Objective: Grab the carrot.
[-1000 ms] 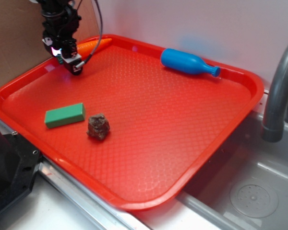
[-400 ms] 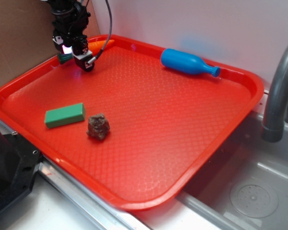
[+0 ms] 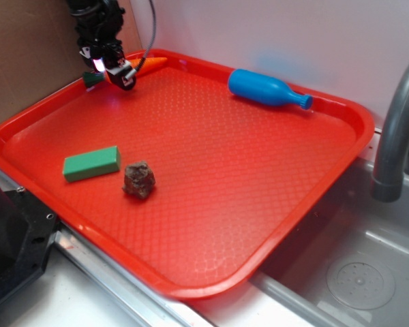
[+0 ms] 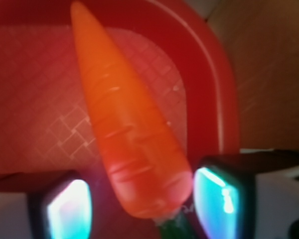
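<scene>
The carrot (image 3: 150, 63) lies in the tray's far left corner, its orange tip pointing right and its dark green top (image 3: 89, 80) sticking out to the left of the gripper. My gripper (image 3: 116, 73) is down over the carrot's thick end. In the wrist view the carrot (image 4: 124, 129) runs away from me, and its thick end sits between the two fingers of the gripper (image 4: 144, 204). The right finger (image 4: 217, 199) is close against it. A gap shows between the carrot and the left finger (image 4: 67, 209). The jaws stand open around the carrot.
The red tray (image 3: 341, 109) also holds a blue bottle (image 3: 266, 88) at the back, a green block (image 3: 91, 164) and a brown lump (image 3: 139, 179) at front left. The tray's raised rim and a cardboard wall (image 3: 27, 54) stand right behind the carrot. A grey faucet (image 3: 395, 129) and sink (image 3: 354, 272) are at right.
The gripper has moved back and to the right, from beside the carrot's thick end to over it. The green top now shows at its left.
</scene>
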Controlling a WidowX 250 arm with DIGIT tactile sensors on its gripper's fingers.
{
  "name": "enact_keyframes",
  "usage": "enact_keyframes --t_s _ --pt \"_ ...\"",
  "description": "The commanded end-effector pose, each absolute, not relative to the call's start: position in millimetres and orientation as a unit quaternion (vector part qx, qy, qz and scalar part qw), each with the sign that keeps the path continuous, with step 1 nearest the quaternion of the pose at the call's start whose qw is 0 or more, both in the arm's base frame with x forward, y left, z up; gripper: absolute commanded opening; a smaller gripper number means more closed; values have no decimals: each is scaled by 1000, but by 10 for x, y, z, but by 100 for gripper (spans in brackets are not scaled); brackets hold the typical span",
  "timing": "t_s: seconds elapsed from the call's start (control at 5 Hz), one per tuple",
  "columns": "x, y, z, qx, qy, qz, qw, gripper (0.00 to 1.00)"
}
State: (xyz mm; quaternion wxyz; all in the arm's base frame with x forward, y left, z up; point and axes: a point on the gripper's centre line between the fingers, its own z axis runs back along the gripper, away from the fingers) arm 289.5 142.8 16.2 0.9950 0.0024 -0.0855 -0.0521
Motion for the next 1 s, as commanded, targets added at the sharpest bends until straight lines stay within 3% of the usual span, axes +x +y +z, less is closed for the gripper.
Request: enact_keyframes --t_s 0.0,0.2,0.6,0.8 --pt "2730 1302 222 13 -95 -83 992 0" --pt "2661 1092 468 32 -111 -102 988 0" --pt "2283 422 1121 58 -117 -146 981 0" --pt "1998 151 1381 33 -120 -159 979 0"
